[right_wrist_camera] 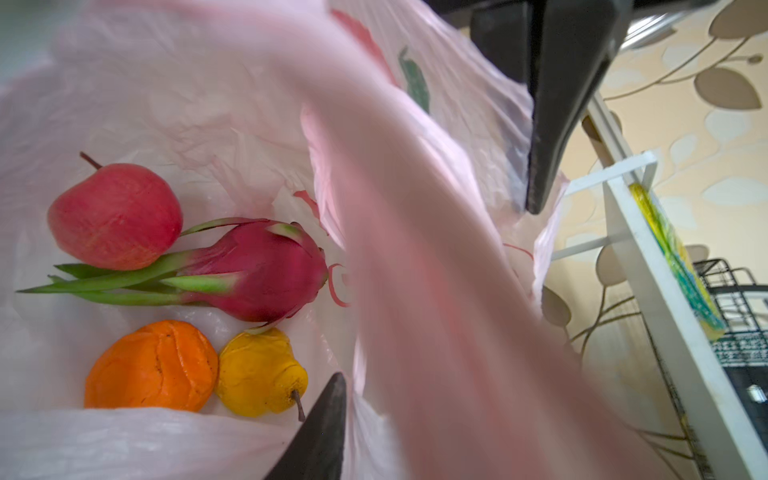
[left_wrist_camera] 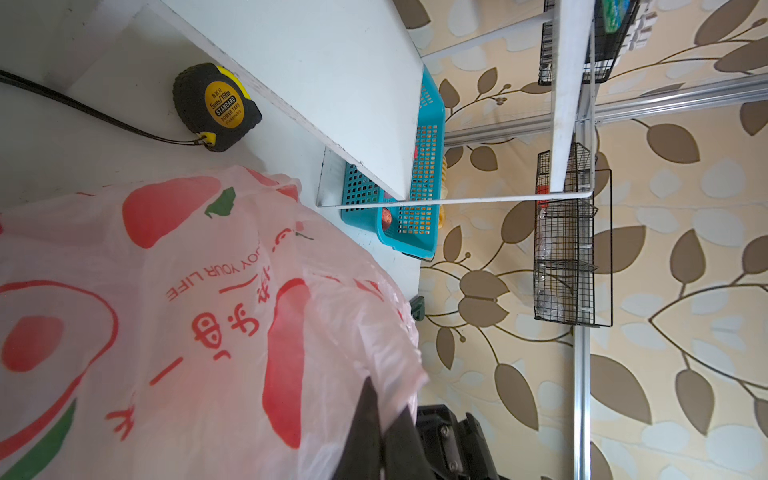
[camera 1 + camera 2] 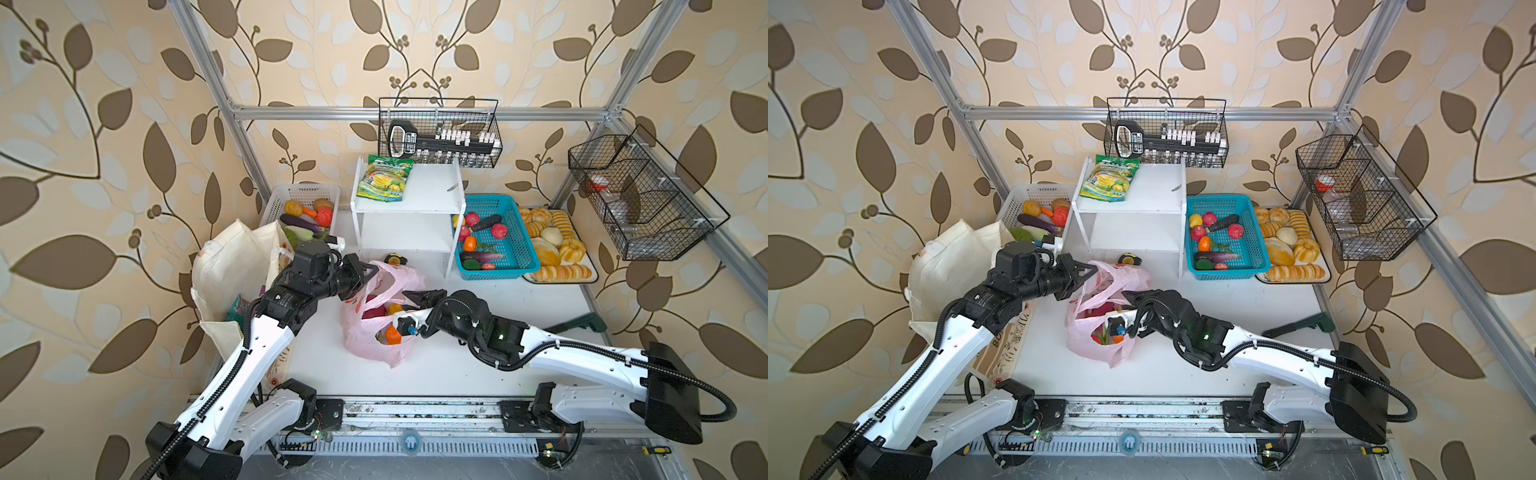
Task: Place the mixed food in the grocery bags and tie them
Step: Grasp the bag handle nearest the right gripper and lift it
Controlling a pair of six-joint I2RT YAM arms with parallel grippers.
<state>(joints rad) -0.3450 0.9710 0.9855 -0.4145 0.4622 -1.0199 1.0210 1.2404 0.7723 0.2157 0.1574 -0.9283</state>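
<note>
The pink plastic bag (image 3: 374, 345) sits in the middle of the counter (image 3: 478, 365), slumped but open. Its long axis runs from the back edge toward the front edge, and its mouth gapes upward. The left claw (image 3: 371, 272) is pressed together on the bag's far rim, pinching the film. The right claw (image 3: 409, 296) is at the rim nearer the right edge, its jaws apart with a blurred band of pink film between them. Inside the bag, the dragon fruit (image 1: 266, 274) lies on its side, its green scales trailing from one end along the red fruit (image 1: 116, 216). The orange fruit (image 1: 153, 365) and yellow fruit (image 1: 259, 374) touch each other on its other flank. The cream tote (image 3: 232, 266) stands upright at the counter's left edge, mouth up.
</note>
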